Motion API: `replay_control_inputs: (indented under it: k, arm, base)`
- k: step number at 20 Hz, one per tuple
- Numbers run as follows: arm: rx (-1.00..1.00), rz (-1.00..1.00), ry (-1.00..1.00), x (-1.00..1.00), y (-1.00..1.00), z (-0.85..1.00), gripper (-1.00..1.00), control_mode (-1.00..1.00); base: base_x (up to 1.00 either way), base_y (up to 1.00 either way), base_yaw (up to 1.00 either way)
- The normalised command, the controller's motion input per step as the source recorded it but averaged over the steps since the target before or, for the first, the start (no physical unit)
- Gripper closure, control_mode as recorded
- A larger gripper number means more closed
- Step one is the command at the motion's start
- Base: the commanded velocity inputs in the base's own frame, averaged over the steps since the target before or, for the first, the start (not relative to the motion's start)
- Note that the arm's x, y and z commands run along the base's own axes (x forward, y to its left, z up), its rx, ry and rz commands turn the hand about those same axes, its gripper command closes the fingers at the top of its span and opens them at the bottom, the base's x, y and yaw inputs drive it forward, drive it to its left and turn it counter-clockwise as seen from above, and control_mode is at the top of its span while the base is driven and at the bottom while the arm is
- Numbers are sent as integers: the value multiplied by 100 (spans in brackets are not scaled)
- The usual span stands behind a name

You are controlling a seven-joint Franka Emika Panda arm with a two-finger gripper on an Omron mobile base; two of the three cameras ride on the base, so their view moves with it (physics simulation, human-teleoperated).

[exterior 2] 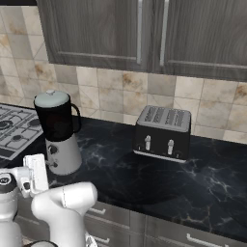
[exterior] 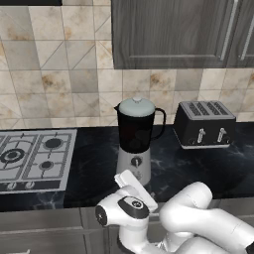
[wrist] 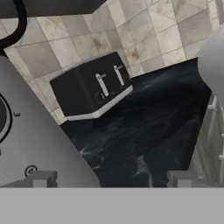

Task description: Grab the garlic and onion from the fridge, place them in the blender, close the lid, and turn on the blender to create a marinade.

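The blender (exterior: pixel 135 133) (exterior 2: pixel 58 120) stands upright on the black counter, a dark jug on a silver-white base. The pale grey-green lid (exterior: pixel 136 106) (exterior 2: pixel 51 99) sits on top of the jug. The round knob (exterior: pixel 135 161) (exterior 2: pixel 52 150) faces the front. My gripper (exterior: pixel 130 174) (exterior 2: pixel 47 166) (wrist: pixel 111 179) is open just in front of the base with nothing between its fingers. In the hand view the base (wrist: pixel 30 135) looms close on the left, beside the left fingertip (wrist: pixel 41 178). The dark jug hides its contents. The garlic, onion and fridge are out of view.
A black two-lever toaster (exterior: pixel 206 124) (exterior 2: pixel 161 132) (wrist: pixel 92 87) stands to the right of the blender. A gas hob (exterior: pixel 34 158) (exterior 2: pixel 14 125) lies to its left. Dark wood cabinets (exterior: pixel 183 34) hang above. Bare counter (exterior 2: pixel 144 178) stretches in front of the toaster.
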Motion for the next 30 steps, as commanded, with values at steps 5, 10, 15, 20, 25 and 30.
replay_control_inputs:
  k: [5, 10, 15, 20, 25, 30]
  arm:
    - [0, 0, -4, 35, 13, -23, -100, -100]
    - [0, 0, -1, 32, 21, -37, -100, -100]
    - [0, 0, -2, 26, 14, -39, -100, -100]
    - [0, 0, -25, -57, 0, 12, -100, -100]
    - [0, 0, -29, -93, 0, 65, -100, -100]
    - [0, -1, -16, -57, 0, 97, -100, -100]
  base:
    - [0, 0, 0]
    - [0, 0, 0]
    - [0, 0, 0]
    - [0, 0, 0]
    - [0, 0, 0]
    - [0, 0, 0]
